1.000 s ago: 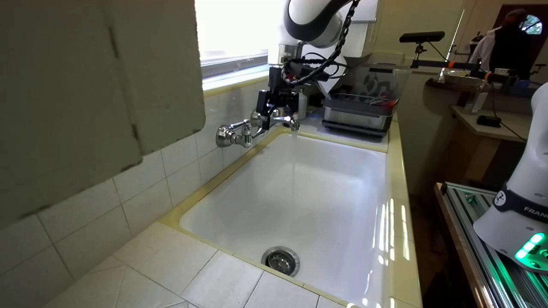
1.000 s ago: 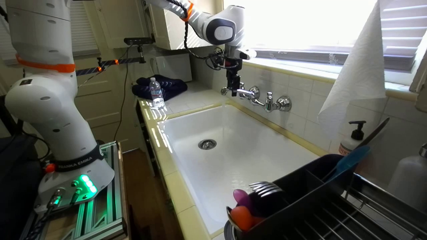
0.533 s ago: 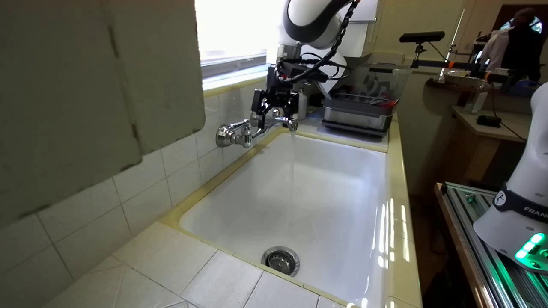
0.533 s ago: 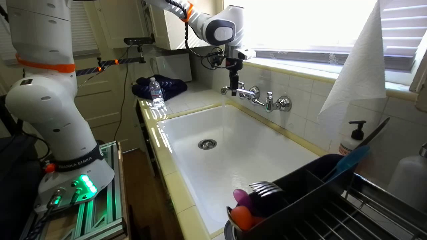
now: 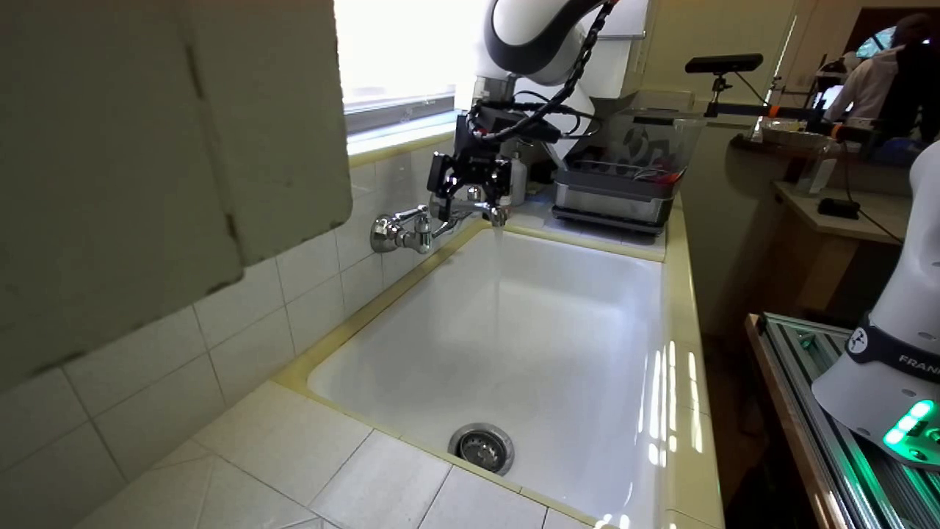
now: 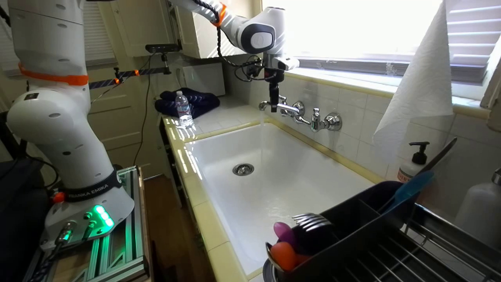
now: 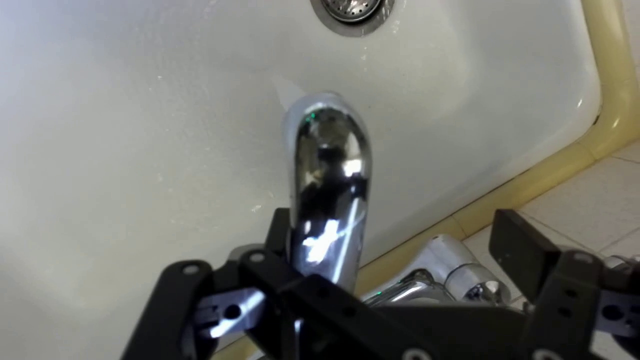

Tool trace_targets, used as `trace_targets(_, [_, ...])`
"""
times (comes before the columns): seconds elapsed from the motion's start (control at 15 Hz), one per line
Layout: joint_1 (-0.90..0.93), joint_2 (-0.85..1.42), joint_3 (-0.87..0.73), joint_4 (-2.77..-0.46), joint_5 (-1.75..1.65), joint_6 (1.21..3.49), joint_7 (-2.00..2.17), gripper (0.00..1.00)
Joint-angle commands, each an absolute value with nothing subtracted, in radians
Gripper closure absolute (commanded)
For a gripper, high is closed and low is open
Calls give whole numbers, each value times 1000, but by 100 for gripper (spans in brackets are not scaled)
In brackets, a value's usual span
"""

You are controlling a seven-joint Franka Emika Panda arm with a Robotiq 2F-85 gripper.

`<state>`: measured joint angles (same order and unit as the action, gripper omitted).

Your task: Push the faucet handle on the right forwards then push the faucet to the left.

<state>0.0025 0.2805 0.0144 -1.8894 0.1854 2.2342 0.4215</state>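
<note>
Fingers (image 7: pixel 522 255) stand wide apart, gripping nothing; the faucet (image 7: pixel 330 195) lies between them, just beside one, presumably for pushing leftward. The right handle (image 6: pixel 316 114) sits apart, wallward of them; running water (image 5: pixel 497 264) suggests its push is done.

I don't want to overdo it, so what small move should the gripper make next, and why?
I'd probably nudge the open gripper slightly to the robot's left, pushing the faucet spout along. Water already runs from it, so the first step looks done. The wrist view shows one finger close beside the spout, seemingly placed to push, with a gap to the other finger.
</note>
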Motion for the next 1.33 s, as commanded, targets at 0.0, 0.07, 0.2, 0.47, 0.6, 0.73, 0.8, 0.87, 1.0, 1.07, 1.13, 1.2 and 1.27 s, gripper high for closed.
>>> trace_targets(0.0, [35, 279, 25, -1881, 229, 2264, 450, 0])
trace_targets(0.07, [36, 279, 24, -1881, 226, 2268, 451, 0])
trace_targets(0.2, [37, 276, 21, -1881, 219, 2267, 457, 0])
trace_targets(0.47, [54, 255, 2, -1897, 137, 2252, 476, 0])
trace_targets(0.6, [62, 246, -5, -1903, 98, 2248, 479, 0])
trace_targets(0.73, [69, 234, -10, -1915, 59, 2256, 474, 0])
trace_targets(0.8, [72, 227, -12, -1920, 42, 2259, 472, 0])
trace_targets(0.87, [73, 217, -13, -1924, 24, 2248, 465, 0])
trace_targets(1.0, [71, 191, -10, -1936, -7, 2230, 428, 0])
trace_targets(1.07, [71, 176, -10, -1942, -24, 2219, 419, 0])
trace_targets(1.13, [70, 162, -9, -1947, -35, 2219, 413, 0])
trace_targets(1.2, [69, 147, -7, -1946, -40, 2205, 403, 0])
trace_targets(1.27, [67, 128, -5, -1950, -48, 2193, 391, 0])
